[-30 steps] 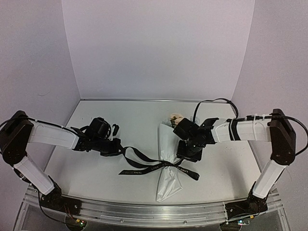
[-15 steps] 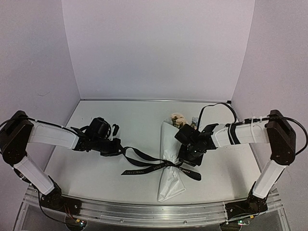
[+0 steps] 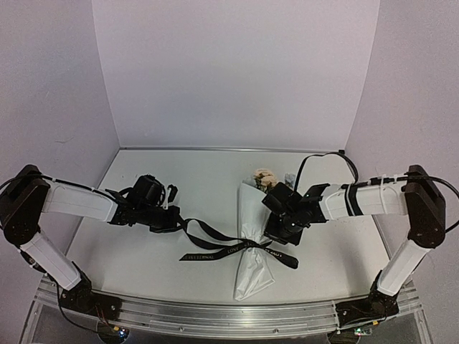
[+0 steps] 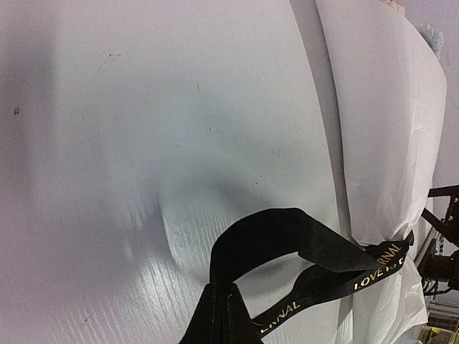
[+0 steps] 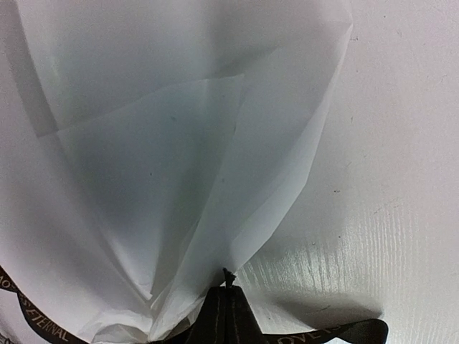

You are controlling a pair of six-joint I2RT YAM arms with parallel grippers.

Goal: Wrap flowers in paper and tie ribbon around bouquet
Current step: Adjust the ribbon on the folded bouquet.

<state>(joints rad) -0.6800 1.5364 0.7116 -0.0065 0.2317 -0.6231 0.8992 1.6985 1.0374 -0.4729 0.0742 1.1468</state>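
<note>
Top external view: bouquet [image 3: 252, 215] lies on the surface [image 3: 179, 175] right of centre, white paper [image 3: 251, 276] coned round the stems, flowers [image 3: 266, 175] poking out the far end. Ribbon [image 3: 215, 242] crosses the cone's narrow waist, one tail trailing left, one right. Left gripper [image 3: 174, 220]: jaws fully closed, pinching the left tail well off to the side. Right gripper [image 3: 277, 235]: jaws closed too, down at the waist, apparently nipping the ribbon there; right wrist view shows lettered band either side of its tips. Step in hand: tying. Knot looks loose, not cinched. Next move probably calls for pulling both ends apart evenly, without dragging the cone or tearing paper.
</note>
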